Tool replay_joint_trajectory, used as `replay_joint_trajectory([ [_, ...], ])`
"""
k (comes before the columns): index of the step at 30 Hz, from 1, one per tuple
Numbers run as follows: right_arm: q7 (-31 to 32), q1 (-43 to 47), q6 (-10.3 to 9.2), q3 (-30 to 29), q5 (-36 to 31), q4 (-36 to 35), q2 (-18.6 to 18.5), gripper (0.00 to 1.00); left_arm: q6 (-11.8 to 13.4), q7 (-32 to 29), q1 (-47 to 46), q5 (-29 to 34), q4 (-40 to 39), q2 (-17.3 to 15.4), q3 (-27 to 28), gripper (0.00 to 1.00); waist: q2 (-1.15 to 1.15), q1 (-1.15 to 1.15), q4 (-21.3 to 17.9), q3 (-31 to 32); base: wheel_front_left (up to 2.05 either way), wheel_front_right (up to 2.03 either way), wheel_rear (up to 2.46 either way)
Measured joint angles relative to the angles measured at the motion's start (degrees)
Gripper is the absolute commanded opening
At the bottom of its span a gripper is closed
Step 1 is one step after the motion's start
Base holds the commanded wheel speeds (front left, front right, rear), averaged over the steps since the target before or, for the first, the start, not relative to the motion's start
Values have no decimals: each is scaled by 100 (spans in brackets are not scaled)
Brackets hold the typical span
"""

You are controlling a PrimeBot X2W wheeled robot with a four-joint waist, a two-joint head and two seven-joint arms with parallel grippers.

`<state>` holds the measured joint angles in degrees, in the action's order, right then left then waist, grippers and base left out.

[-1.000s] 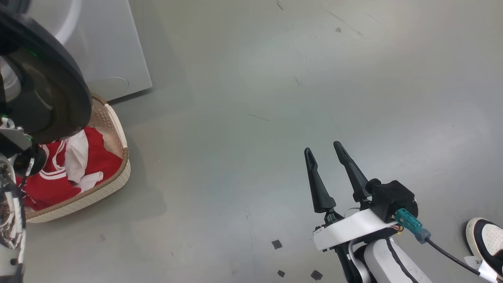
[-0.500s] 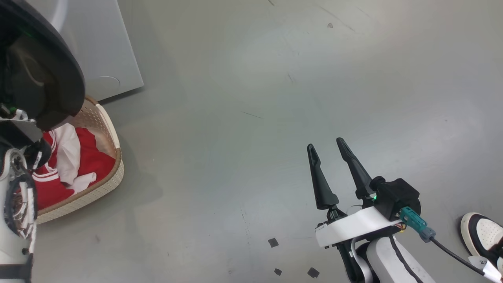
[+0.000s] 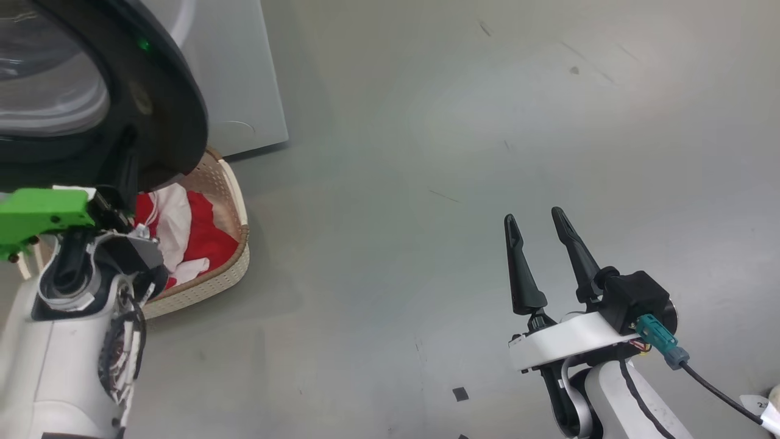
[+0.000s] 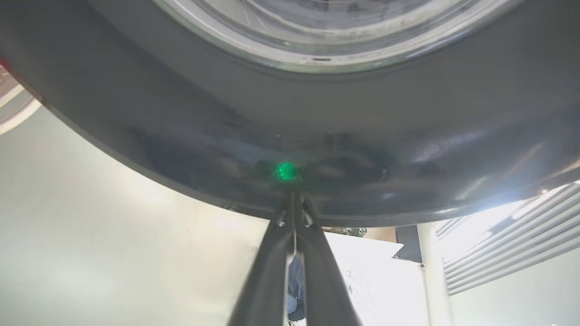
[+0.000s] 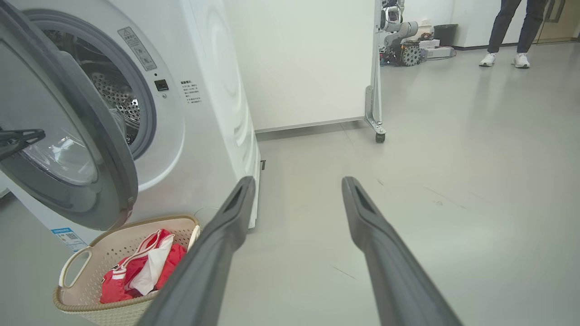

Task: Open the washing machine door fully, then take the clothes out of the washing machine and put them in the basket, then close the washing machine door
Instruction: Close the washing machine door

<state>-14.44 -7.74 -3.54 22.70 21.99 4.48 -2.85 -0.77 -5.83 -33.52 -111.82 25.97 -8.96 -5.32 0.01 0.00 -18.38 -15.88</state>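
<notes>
The washing machine [image 5: 213, 90] stands at the left with its steel drum [image 5: 113, 95] exposed. The washing machine door [image 5: 104, 149] hangs partly open, and its glossy black rim [image 4: 362, 136] sits close above my left gripper [image 4: 293, 199]. That gripper is shut, empty, with its tips against the rim. The red and white clothes [image 3: 207, 238] lie in the cream basket [image 3: 234, 262], on the floor below the door. My right gripper [image 3: 533, 215] hovers open and empty over bare floor, well right of the basket.
A person's legs [image 5: 507, 27] stand at the far right of the room. A wheeled white partition [image 5: 378, 113] and some equipment [image 5: 398, 36] sit behind the machine. Open grey floor stretches right of the basket.
The head camera has swung, so the door, machine and basket sit further right in view. My left arm's green part now shows under the door. The right gripper stays open.
</notes>
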Motion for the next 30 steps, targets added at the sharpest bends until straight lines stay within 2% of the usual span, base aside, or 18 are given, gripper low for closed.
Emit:
replay_joint_trajectory([
  [4,0,-5,107,-65,-78,70,0,100,-264,-68,311,332,-3,-31,-242,0,0,0,285,140,0,0,0],
  [9,0,-9,219,-181,-151,151,-3,100,-501,-59,670,1062,-63,-299,-645,0,0,0,656,341,0,0,0],
  [14,0,-5,299,-346,-146,162,-12,100,-567,76,1012,1537,-179,-364,-921,0,0,0,1038,561,0,0,0],
  [17,0,4,347,-433,-148,162,-63,100,-611,275,1159,2095,-278,-476,-1154,0,0,0,1277,696,0,0,0],
  [21,0,49,347,-568,-175,153,-82,100,-615,669,1290,3166,-459,-809,-1579,0,0,0,1600,872,0,0,0],
  [25,0,194,381,-603,-191,154,-73,100,-615,1162,1515,3806,-615,-1029,-1729,0,0,0,1896,1051,0,0,0],
  [30,0,296,421,-608,-207,154,-67,100,-615,1633,1823,4318,-735,-1168,-1850,0,0,0,2120,1244,0,0,0],
])
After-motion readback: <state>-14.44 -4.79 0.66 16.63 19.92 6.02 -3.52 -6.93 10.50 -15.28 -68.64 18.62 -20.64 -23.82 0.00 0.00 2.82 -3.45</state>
